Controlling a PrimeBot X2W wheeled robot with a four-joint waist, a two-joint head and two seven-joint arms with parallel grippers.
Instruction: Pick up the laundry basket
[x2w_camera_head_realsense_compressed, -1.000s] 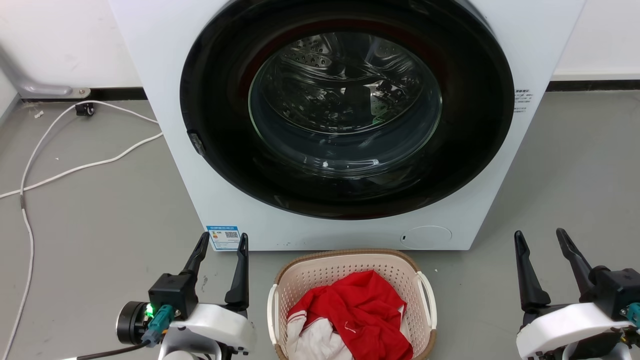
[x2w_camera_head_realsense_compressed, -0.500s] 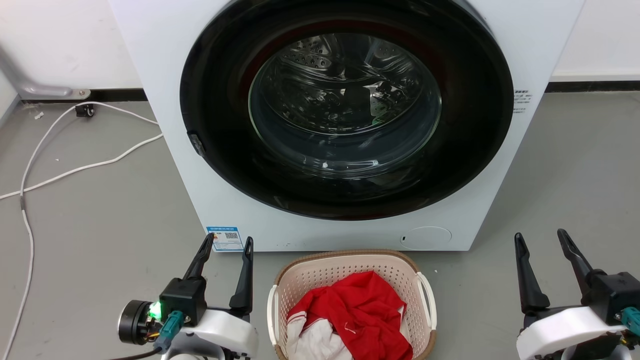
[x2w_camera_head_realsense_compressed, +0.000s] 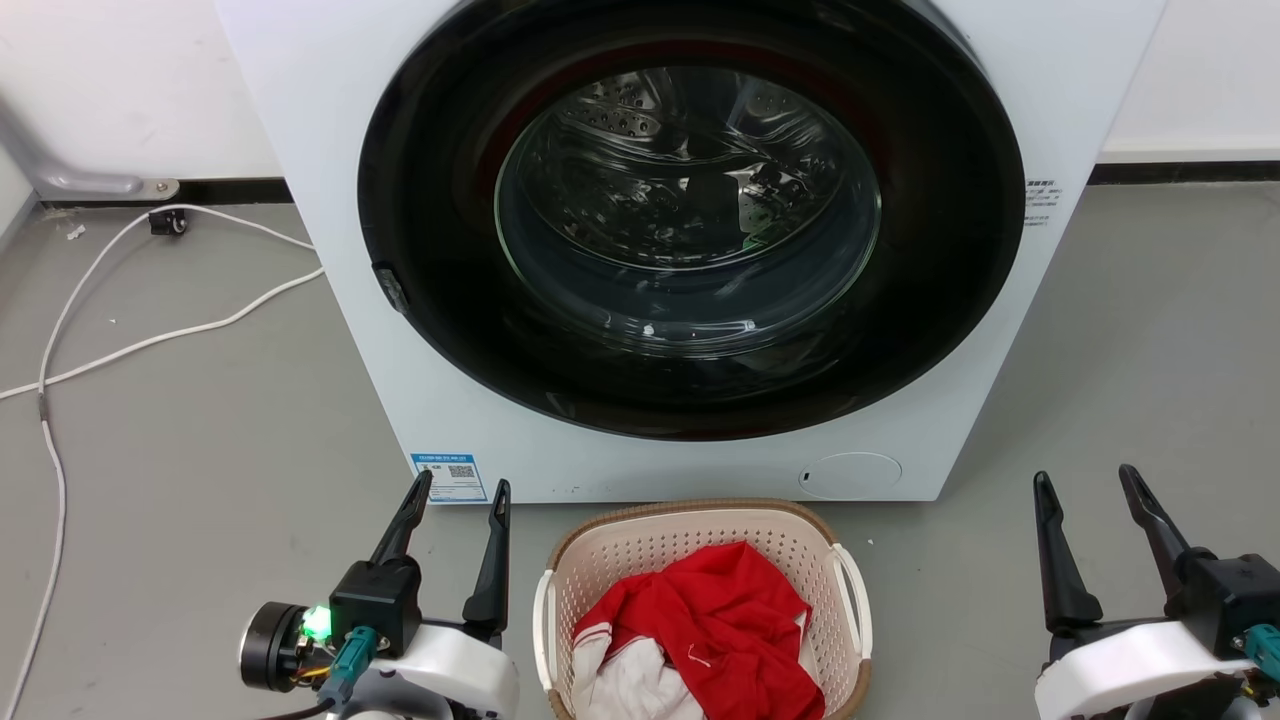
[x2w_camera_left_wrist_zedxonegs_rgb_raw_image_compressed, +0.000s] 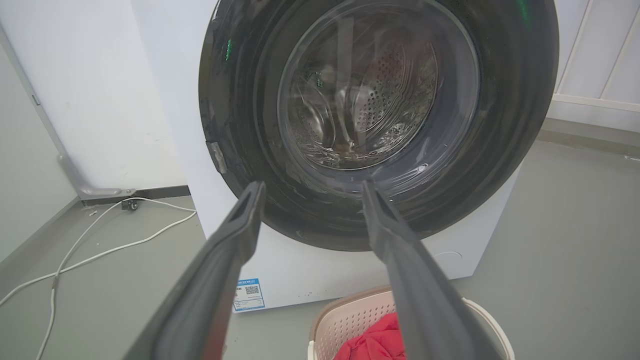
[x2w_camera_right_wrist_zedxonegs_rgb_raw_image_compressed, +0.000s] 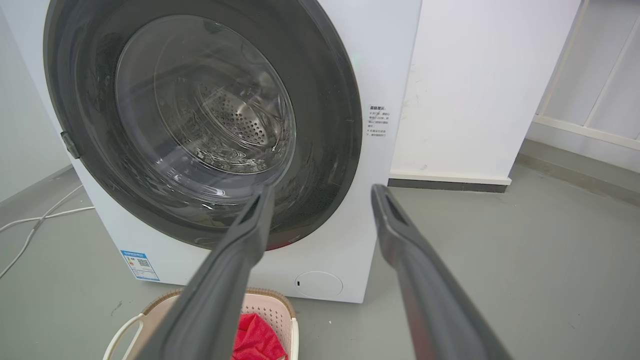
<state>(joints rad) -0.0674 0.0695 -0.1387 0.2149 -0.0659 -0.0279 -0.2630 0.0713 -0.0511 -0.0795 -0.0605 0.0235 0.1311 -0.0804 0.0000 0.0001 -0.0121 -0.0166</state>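
While the laundry basket (x2w_camera_head_realsense_compressed: 640, 552) sits untouched on the floor (x2w_camera_head_realsense_compressed: 200, 450)
Left hand (x2w_camera_head_realsense_compressed: 463, 482) and right hand (x2w_camera_head_realsense_compressed: 1085, 474) flank it, fingers spread, empty.

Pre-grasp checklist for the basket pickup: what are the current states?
1. Left tool open: ok.
2. Right tool open: ok.
3. Laundry basket on the floor between both tools, untouched: ok.
4. White left handle and right handle uncovered: ok.
5. Red garment inside the rim at the far and side walls: ok. The near edge is cut off: cannot tell.
6. Gap between basket and washing machine: cannot tell.
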